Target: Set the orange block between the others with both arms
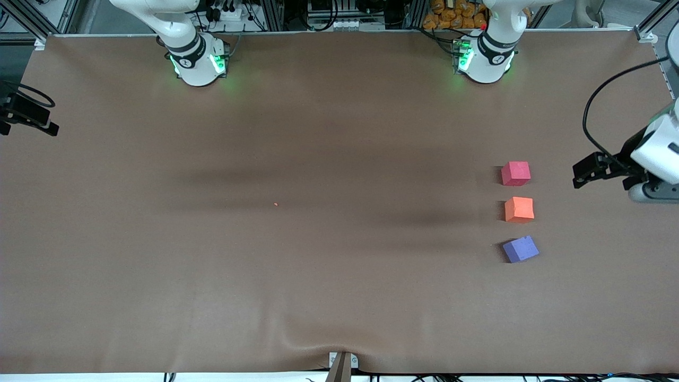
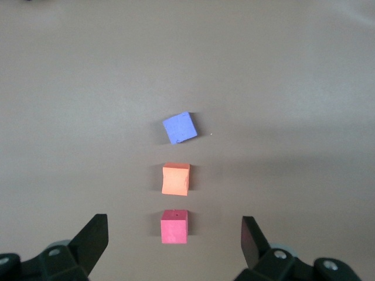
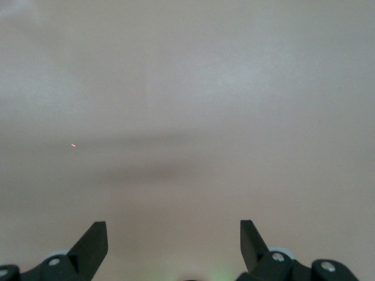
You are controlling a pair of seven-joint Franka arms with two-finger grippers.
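Observation:
Three foam cubes stand in a row near the left arm's end of the table. The orange block [image 1: 519, 208] [image 2: 176, 179] sits in the middle of the row. The pinkish-red cube [image 1: 515, 173] [image 2: 174, 226] is farther from the front camera, and the purple-blue cube [image 1: 520, 249] [image 2: 179, 127] is nearer and turned a little. Small gaps separate all three. My left gripper [image 2: 174, 217] hangs open high over the table at the pinkish-red end of the row, holding nothing. My right gripper [image 3: 174, 222] is open over bare table. Both hands show in the front view.
The brown table cover [image 1: 318, 265] has a wrinkle at its front edge. A tiny orange crumb [image 1: 276, 204] [image 3: 73, 144] lies mid-table. My left hand juts in at the left arm's end, and my right hand [image 1: 26, 114] at the right arm's end.

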